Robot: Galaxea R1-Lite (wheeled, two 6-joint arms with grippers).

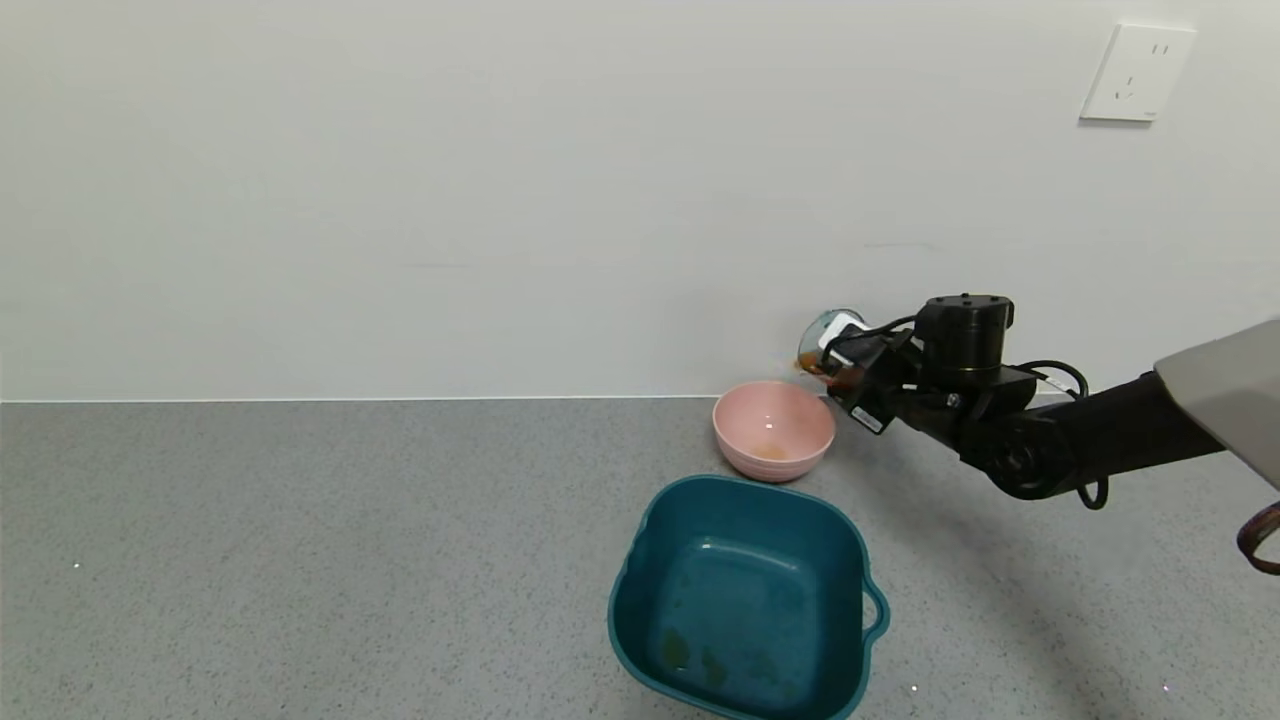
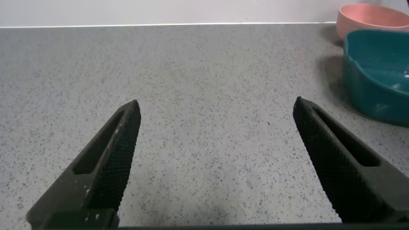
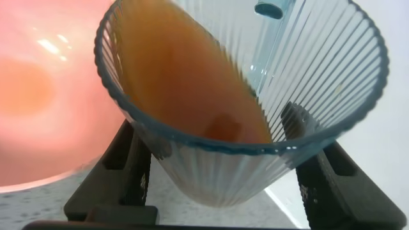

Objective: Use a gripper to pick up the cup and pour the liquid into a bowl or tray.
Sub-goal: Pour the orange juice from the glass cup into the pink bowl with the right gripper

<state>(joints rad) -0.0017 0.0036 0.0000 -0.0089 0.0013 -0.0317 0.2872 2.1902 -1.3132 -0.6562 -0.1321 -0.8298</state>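
My right gripper (image 1: 838, 362) is shut on the translucent pale blue-green cup (image 1: 822, 335) and holds it tilted on its side just above the far right rim of the pink bowl (image 1: 745, 445). In the right wrist view the ribbed cup (image 3: 217, 172) sits between the black fingers (image 3: 124, 172), and the reddish-brown liquid (image 3: 185, 83) lies against its lowered side, close to the rim. A small orange puddle (image 1: 770, 452) lies in the bowl's bottom. My left gripper (image 2: 217, 115) is open and empty over bare counter.
A dark teal squarish tub (image 1: 850, 545) with a handle stands just in front of the pink bowl; a few brown stains mark its bottom. The grey speckled counter meets a white wall behind. A wall socket (image 1: 1137, 72) is at the upper right.
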